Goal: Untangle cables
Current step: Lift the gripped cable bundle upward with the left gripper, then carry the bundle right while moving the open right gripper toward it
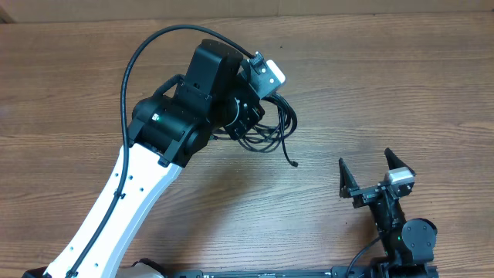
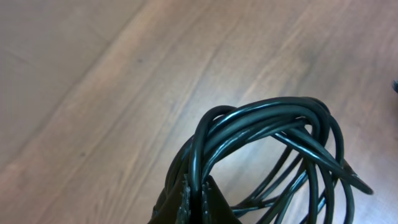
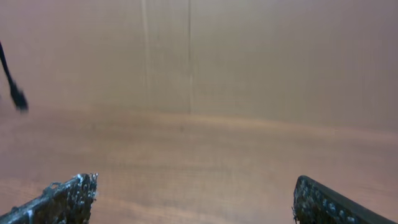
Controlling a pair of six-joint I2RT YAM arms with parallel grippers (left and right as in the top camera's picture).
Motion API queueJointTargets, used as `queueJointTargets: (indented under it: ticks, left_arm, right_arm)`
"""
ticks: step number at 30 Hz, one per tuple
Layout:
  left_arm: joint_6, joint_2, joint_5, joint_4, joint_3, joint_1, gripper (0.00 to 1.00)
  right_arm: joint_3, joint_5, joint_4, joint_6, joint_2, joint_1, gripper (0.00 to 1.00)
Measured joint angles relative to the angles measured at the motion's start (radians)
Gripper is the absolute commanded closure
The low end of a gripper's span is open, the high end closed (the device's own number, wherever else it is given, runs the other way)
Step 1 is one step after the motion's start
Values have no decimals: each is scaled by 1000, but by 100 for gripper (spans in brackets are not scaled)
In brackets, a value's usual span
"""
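Across the lower left and centre of the overhead frame, the left arm (image 1: 131,193) runs diagonally up over the desk (image 1: 401,77). Its black wrist covers part of the bundle beneath it. Thick black wiring (image 1: 135,58) arcs from the arm to the white wrist camera (image 1: 268,73).

The left fingers (image 2: 186,205) are clenched on the cables (image 2: 267,124). In the left wrist view, several glossy black loops rise from the fingertips at lower centre and fan out to the right. In the overhead view the tangle shows just right of the wrist, at centre frame. It hangs clear of the desk.

One loose end (image 1: 296,163) trails down and to the right from the bundle. It also appears at the far left edge of the right wrist view.

At the lower right, the right fingers (image 1: 344,176) are released and spread wide, with bare desk showing between them. They sit well apart from the cables.
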Motion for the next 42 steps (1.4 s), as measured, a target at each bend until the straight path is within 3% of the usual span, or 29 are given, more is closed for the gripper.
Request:
queueJointTargets:
  ticks: [7,12,18,24,32,42]
  left_arm:
    - [27,0,103,-2,0,0,96]
    - [41,0,129,7,0,0,96]
    - [49,0,148,10,0,0,96]
    - [154,0,254,10,0,0,96]
    - [310,0,389,11,0,0,96]
    - [412,0,490,18,0,0,96]
  right_arm:
    - [5,-23,108,112,-1,0,0]
    - [126,-81,-127,181,2,0,0]
    - [467,-98,-509,208,14,0,0]
    - [689,-129,-696,217,104,0,0]
    - [893,-301,-940,218,368,0,0]
    - [942,-562,-819,217,516,0,0]
